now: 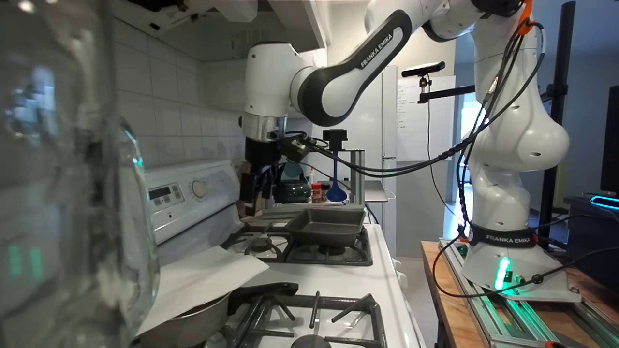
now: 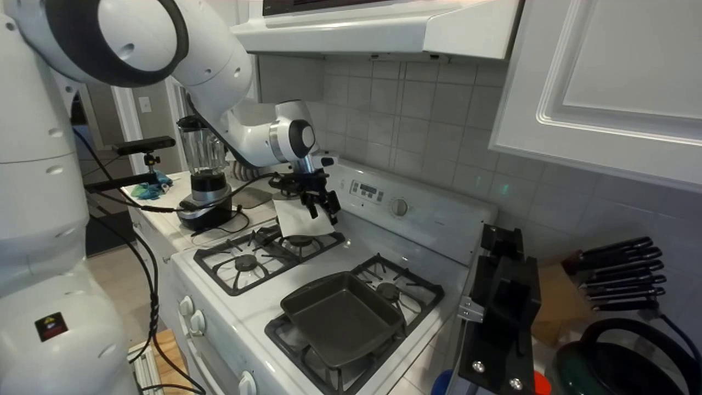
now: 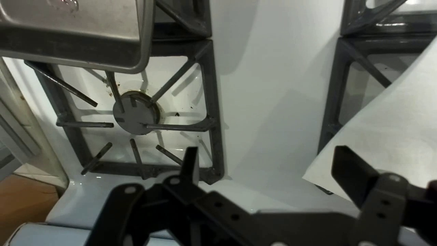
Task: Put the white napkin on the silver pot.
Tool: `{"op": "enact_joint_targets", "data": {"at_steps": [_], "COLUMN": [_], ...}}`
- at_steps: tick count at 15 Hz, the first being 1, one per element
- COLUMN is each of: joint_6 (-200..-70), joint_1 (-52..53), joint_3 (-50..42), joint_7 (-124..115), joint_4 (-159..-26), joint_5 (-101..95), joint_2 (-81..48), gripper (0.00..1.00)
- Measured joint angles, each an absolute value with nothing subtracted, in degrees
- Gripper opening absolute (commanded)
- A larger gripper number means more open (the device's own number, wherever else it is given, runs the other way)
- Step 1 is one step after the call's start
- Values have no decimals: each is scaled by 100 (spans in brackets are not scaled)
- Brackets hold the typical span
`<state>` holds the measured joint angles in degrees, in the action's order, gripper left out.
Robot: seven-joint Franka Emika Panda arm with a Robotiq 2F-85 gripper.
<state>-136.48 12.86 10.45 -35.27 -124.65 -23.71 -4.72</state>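
Observation:
The white napkin (image 1: 208, 278) lies draped over the top of the silver pot (image 1: 193, 326), sticking out past its rim. The pot's dark handle points toward the stove's front. In an exterior view the napkin (image 2: 300, 217) covers the pot, which is mostly hidden there. In the wrist view the napkin (image 3: 403, 126) shows at the right edge with a corner pointing left, and the pot is hidden. My gripper (image 3: 265, 150) is open and empty, its fingers wide apart. In both exterior views the gripper (image 1: 258, 199) (image 2: 323, 214) is above the stove, apart from the napkin.
A dark rectangular baking pan (image 1: 329, 227) sits on the burner grates at the stove's other end. The stove's control panel (image 2: 406, 203) rises behind. A blender (image 2: 205, 181) stands on the far counter. A knife block (image 2: 565, 296) and a range hood (image 2: 351, 33) are nearby.

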Motion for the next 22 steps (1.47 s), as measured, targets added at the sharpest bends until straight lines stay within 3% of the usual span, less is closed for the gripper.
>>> {"op": "enact_joint_targets", "data": {"at_steps": [7, 15, 22], "joint_6": [-14173, -12802, -12491], "joint_1": [1096, 692, 570], "joint_3": [966, 926, 778], "joint_7": [-3523, -3476, -3068], "joint_4": [-13694, -13813, -13815], "joint_5": [-1610, -927, -474], "joint_2": [577, 1568, 1703], "gripper": [100, 100, 100]}}
